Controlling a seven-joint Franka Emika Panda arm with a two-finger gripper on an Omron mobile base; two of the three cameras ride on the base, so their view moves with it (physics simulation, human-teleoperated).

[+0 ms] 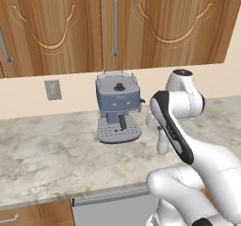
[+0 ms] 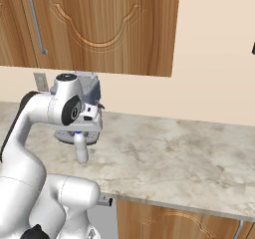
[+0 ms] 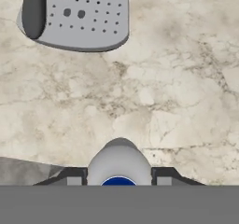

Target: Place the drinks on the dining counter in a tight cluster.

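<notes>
Carved brown wooden wall cabinets (image 1: 117, 27) with slim grey metal handles hang over a beige wall that carries a pale rectangular outlet plate (image 1: 52, 90). Below them runs the beige marble-topped desk (image 1: 42, 157), veined in brown, with wooden fronts under its edge. The white robot arm with dark joints (image 1: 188, 145) reaches over this desk from the near side. At the back of the desk, against the wall, stands a grey-blue boxy espresso machine (image 1: 118, 108) with a dark knob on top and a perforated drip tray at its foot. Just in front and to the right of the machine, the end effector (image 3: 119, 180) points straight down and is clamped around the neck of a small white plastic bottle with a blue cap (image 2: 80, 148), one dark finger (image 3: 72, 176) on each side of its shoulder. The bottle hangs upright under the hand; from these angles I cannot tell whether its base touches the marble or sits just above it.
</notes>
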